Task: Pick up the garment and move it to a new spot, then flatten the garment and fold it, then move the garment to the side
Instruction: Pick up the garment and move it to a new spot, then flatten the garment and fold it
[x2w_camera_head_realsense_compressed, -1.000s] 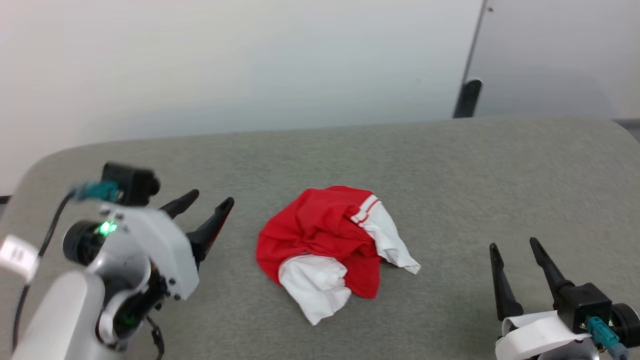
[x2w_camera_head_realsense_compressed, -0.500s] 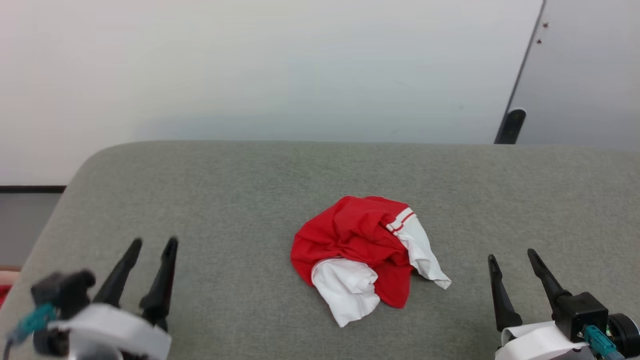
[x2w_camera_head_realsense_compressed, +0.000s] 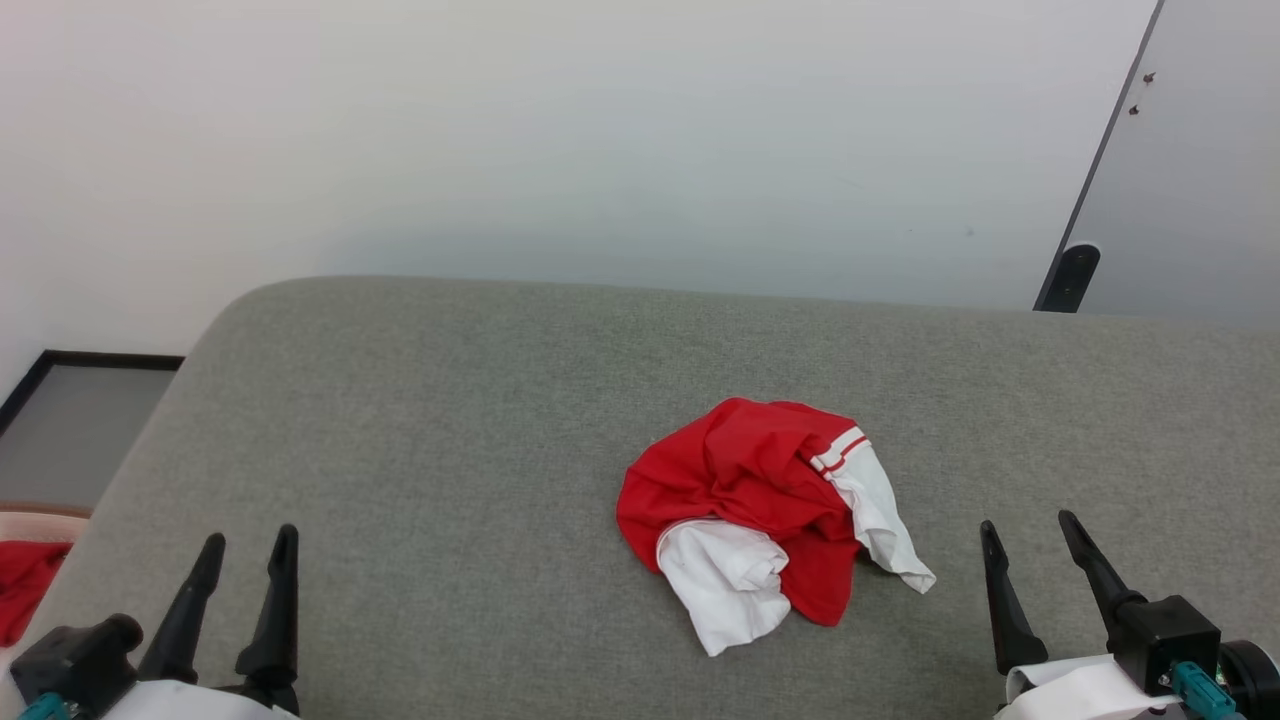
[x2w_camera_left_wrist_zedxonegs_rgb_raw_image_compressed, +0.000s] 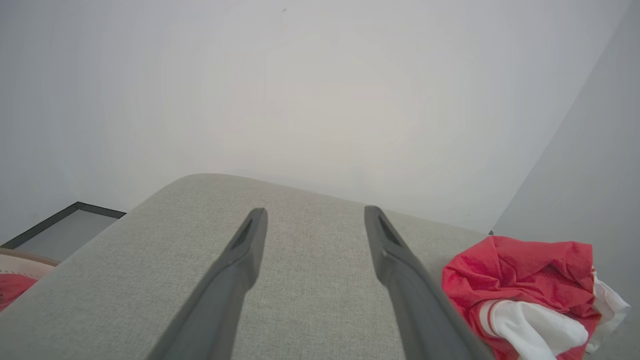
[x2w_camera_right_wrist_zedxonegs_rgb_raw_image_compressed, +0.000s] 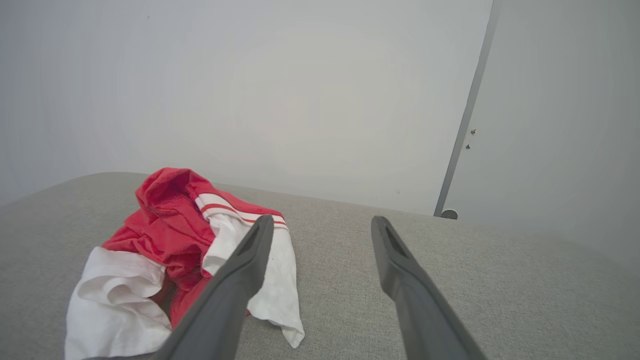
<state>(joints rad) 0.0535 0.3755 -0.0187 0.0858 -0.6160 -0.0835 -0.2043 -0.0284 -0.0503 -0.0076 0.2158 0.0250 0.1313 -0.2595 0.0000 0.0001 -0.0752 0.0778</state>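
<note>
In the head view we see a crumpled red jersey-style garment (x2w_camera_head_realsense_compressed: 745, 480) with white short sleeves and red-and-white striped seams. It lies bunched in a heap just right of the frame's centre, on a grey fabric-covered table (x2w_camera_head_realsense_compressed: 450, 420) with a rounded corner. One white sleeve is folded at the heap's lower edge. The other trails off to the lower right, and its tip lies flat on the grey fabric.

Our left gripper (x2w_camera_head_realsense_compressed: 251, 536) sits in the lower left corner of the frame, its two long dark fingers pointing up the picture. They are spread wide with nothing between them, well apart from the garment. Our right gripper (x2w_camera_head_realsense_compressed: 1027, 522) sits in the lower right corner, likewise spread wide and holding nothing. It is near the trailing white sleeve but apart from it.

In the left wrist view the garment shows at the lower right, beyond the right-hand finger. In the right wrist view it fills the lower left, and the left-hand finger crosses in front of the white sleeve.

A plain white wall (x2w_camera_head_realsense_compressed: 500, 130) rises behind the table. A grey door panel (x2w_camera_head_realsense_compressed: 1210, 200) stands at the upper right, with a small dark fitting (x2w_camera_head_realsense_compressed: 1070, 275) at its foot. At the left edge, below table level, a plain red cloth (x2w_camera_head_realsense_compressed: 25, 590) lies behind a pale rim.
</note>
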